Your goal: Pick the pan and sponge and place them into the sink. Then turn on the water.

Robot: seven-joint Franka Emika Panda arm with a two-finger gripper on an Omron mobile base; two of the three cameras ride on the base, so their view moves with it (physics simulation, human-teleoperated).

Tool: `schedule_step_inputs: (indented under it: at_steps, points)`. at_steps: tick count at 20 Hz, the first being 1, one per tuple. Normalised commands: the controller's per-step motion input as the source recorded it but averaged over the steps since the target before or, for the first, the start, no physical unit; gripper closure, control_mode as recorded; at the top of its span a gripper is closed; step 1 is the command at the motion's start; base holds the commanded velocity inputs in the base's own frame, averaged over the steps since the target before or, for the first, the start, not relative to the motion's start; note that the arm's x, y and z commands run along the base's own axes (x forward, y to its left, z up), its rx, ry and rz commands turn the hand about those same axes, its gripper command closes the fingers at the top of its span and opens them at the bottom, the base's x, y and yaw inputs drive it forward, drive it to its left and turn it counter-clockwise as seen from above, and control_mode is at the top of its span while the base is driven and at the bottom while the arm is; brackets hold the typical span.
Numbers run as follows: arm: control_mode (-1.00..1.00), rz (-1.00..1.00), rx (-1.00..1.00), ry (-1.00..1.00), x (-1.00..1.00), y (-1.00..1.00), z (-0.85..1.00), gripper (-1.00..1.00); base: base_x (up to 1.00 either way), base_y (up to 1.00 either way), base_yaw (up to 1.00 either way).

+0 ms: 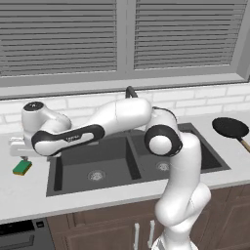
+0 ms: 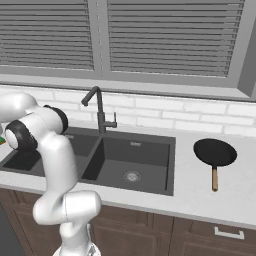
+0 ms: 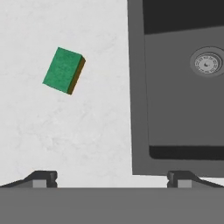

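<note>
Gripper [image 3: 112, 178] hangs above the counter [image 3: 87, 135] left of the sink [image 3: 175, 109], jaws spread to full width, nothing between them. In hand view the two dark fingertips [image 3: 43, 178] stand wide apart at the bottom edge, one over bare counter, the other over the sink's rim. Sponge [image 3: 64, 70] lies flat on the counter, green face up w/ a brownish-yellow side showing, turned at an angle to the sink edge; it sits ahead of the gripper & off toward the left fingertip, apart from both tips & from the sink rim.

Left base view: sponge [image 1: 22, 167] rests on the counter just left of the sink [image 1: 136, 161], below the arm's hand. Pan [image 1: 230, 128], round, shallow, black, thin brown handle, lies on the counter right of the sink, well apart from the gripper. Right base view: pan [image 2: 215, 152] sits flat, handle pointing toward the counter's front edge, near but not touching the sink [image 2: 125, 160].

Bare counter surrounds the sponge on all sides. Counter is pale, faintly mottled stone. Sink is dark grey, rectangular, two basins, a round metal drain in each. Faucet [image 2: 100, 112] is slim, dark, bent-spouted, standing behind the divider.
</note>
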Motion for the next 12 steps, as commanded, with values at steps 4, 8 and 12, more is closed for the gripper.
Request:
schedule_step_inputs:
  at_steps: [4, 8, 12]
  points:
    - [-1.00, -0.02, 0.05, 0.00, 0.17, 0.13, -0.19, -1.00, 0.00, 0.00, 0.00]
    - [-1.00, -0.04, 0.00, 0.00, 0.24, 0.20, -0.13, -1.00, 0.00, 0.00, 0.00]
    - [-1.00, -0.05, -0.01, 0.01, 0.15, 0.28, -0.09, -1.00, 0.00, 0.00, 0.00]
